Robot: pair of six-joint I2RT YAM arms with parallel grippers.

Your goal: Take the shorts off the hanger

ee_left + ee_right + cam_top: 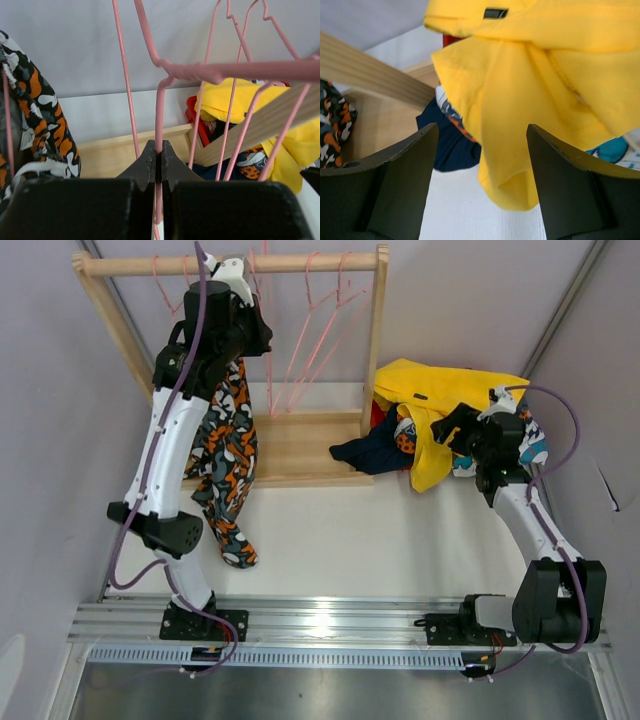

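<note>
Fingers at left pinch a pink hanger; right fingers gape near yellow shorts.

The camouflage shorts at the left are patterned in orange, black and white. Plain yellow shorts and navy shorts are seen at the right. Pink hangers are shown above.

Overhead view faces down on table; wrist views close, sharing yellow shorts.
</note>
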